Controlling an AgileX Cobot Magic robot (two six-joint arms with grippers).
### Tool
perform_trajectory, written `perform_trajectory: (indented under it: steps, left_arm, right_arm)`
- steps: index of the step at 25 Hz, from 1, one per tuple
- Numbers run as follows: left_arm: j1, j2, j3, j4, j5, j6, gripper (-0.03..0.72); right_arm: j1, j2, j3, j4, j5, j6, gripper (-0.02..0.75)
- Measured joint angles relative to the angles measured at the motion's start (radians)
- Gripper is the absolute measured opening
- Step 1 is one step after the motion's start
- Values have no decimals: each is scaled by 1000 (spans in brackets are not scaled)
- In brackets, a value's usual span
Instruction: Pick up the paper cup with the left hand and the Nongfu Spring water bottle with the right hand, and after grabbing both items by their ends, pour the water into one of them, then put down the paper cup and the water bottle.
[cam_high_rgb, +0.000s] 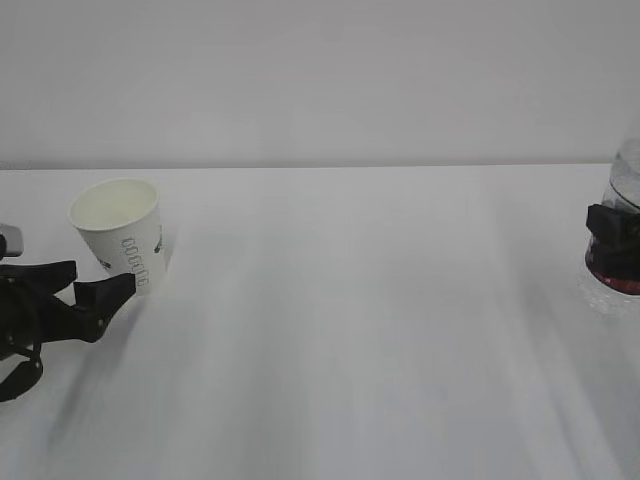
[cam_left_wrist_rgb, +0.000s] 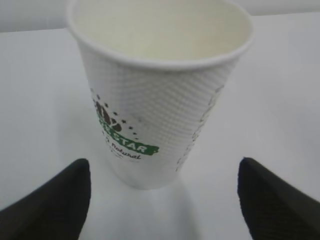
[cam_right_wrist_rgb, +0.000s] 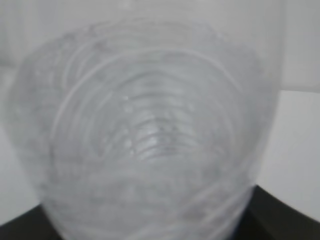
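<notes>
A plain white worktop fills the exterior view and runs back to a pale, bare wall; soft grey shadows streak the surface.

Two task objects show, one of each. One paper cup stands at the far left of the worktop, leaning slightly in the exterior view, its mouth open and its cream inside visible. Its white dimpled side carries a grey chain-like print and, in the left wrist view, a green band with lettering. One Nongfu Spring water bottle sits at the far right edge, only partly in frame, clear and ribbed with a dark red band low on its body. The two are well apart, with bare worktop between them.

Two claws show as well. The left claw stands wide, its two black fingers spread to either side of the cup's base with clear gaps on both sides in the wrist view; in the exterior view one fingertip lies just beside the cup's lower wall. The right claw is clamped around the bottle's body; the right wrist view is filled by the blurred ribbed plastic, with dark finger parts at the lower corners.
</notes>
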Motion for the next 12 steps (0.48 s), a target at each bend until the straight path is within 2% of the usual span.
perform_trajectory:
  steps: [12]
  left_arm:
    - [0,114,-74,2,-2,0,692]
  right_arm:
    - [0,-2,0,0,-33,0,445]
